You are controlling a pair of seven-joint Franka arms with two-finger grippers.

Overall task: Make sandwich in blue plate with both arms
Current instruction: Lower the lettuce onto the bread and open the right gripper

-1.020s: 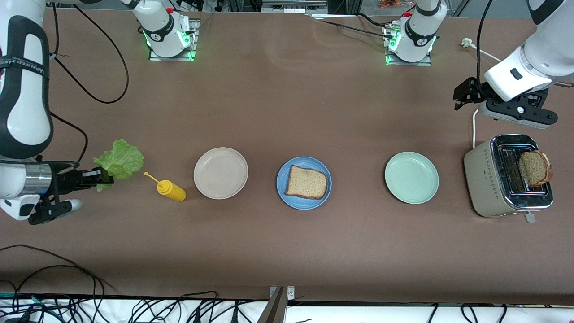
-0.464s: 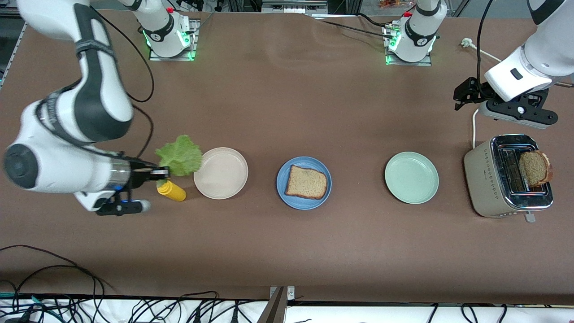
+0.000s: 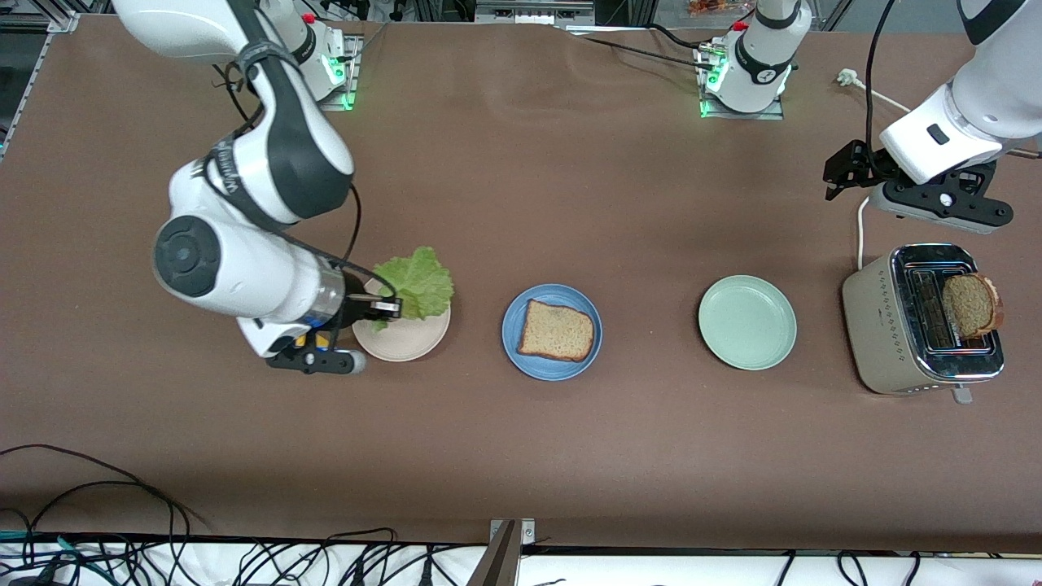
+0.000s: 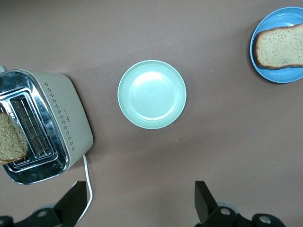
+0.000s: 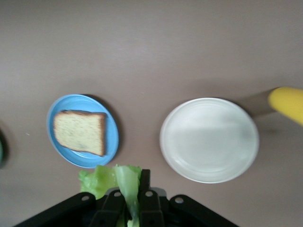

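The brown desk (image 3: 521,456) carries a boxy metal toaster (image 3: 920,325) at the left arm's end, with one brown bread slice (image 3: 973,305) standing up out of its slot. The left claw (image 3: 842,175) hangs over bare desk near that toaster, fingers apart, waiting. The right claw (image 3: 389,309) is clamped on the stem of a ruffled, floppy lettuce leaf (image 3: 417,283), over the beige-white plate (image 3: 403,342). To finish well, I would carry the leaf level until centred over the blue plate (image 3: 552,368), then lower before letting go (limp leaves slide). The second slice (image 3: 556,331), flat and grainy with a darker crust, lies on that plate; the mint plate (image 3: 747,322) is smooth.
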